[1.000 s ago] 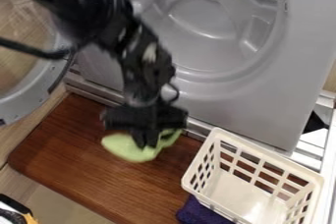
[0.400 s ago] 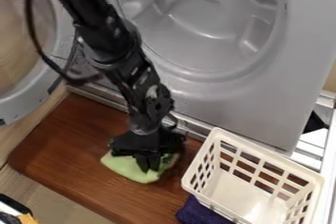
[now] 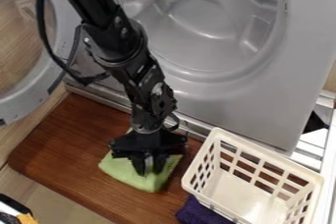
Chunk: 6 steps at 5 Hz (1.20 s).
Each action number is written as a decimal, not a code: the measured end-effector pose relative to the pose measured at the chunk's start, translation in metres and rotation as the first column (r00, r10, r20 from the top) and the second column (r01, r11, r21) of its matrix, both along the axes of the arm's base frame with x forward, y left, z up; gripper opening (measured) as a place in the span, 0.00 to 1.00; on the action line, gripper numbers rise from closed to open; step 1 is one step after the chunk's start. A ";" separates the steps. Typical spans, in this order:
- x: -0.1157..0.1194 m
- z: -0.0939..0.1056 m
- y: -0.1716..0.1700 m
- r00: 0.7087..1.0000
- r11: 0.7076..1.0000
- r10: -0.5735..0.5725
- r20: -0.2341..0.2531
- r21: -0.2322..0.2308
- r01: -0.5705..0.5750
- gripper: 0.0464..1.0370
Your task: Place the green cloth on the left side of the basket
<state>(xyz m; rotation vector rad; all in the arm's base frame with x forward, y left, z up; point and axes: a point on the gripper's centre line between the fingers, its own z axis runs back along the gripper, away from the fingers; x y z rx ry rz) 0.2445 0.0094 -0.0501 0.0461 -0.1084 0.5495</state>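
Black gripper [image 3: 150, 168] is standing over green cloth [image 3: 125, 170]

The two fingers are standing a little apart, in a narrow opening, with their tips at the cloth. The cloth is lying on the wooden board [image 3: 72, 144], at nine o'clock from the white basket [image 3: 239, 196] and apart from it. From the fingers, a purple cloth [image 3: 200, 213] is lying at five o'clock, and the grey machine [image 3: 263, 105] is standing at one.

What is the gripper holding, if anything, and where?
It cannot be told: the gripper is down at the green cloth, near its middle, but any grip is unclear.
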 end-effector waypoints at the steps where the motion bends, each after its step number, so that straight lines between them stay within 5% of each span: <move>1: -0.002 0.003 -0.001 1.000 1.000 0.004 -0.018 0.007 -0.003 0.77; 2: 0.001 0.007 -0.007 0.998 0.999 -0.043 -0.050 0.030 0.045 0.97; 5: 0.004 0.082 -0.015 0.994 0.994 -0.076 0.079 -0.076 0.082 0.96; 6: 0.004 0.083 -0.015 0.994 0.994 -0.082 0.078 -0.072 0.088 0.96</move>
